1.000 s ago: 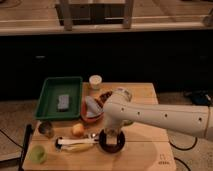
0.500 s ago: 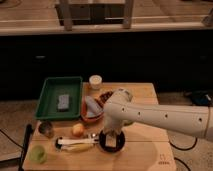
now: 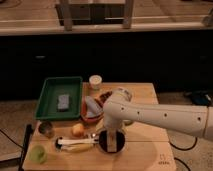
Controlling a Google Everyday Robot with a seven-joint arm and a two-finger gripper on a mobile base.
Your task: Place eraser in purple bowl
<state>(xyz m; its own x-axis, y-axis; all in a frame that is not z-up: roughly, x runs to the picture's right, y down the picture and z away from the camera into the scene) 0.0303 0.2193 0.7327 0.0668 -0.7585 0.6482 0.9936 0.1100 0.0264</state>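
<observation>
A: Where is the small pale whitish-tan rectangular eraser (image 3: 112,139) now?

B: You see it standing over the small round dark purple-maroon bowl (image 3: 103,142), which sits at the front edge of the light wooden table (image 3: 145,150). The eraser's long axis is close to vertical and its lower end is inside the rim of the bowl. I cannot tell if it already touches the bottom.

A: And the gripper?

B: The two-finger gripper (image 3: 113,141) of the white arm (image 3: 160,117) reaches down into the bowl from above. The jaws stand wide apart, one on each side of the eraser, and they do not hold it. So the eraser lies directly between them, not to any side.

A: What does the next move need?

B: In my judgement, you only need to lift straight up, because the eraser is already over the middle of the bowl. An upright block may tip against the rim.

A: What is around the bowl?

B: Just left of the bowl lies a white and yellow tool (image 3: 75,144). Behind the bowl is an orange-red dish (image 3: 89,118), and further back left a green tray (image 3: 60,97) holding a grey block (image 3: 63,102).
</observation>
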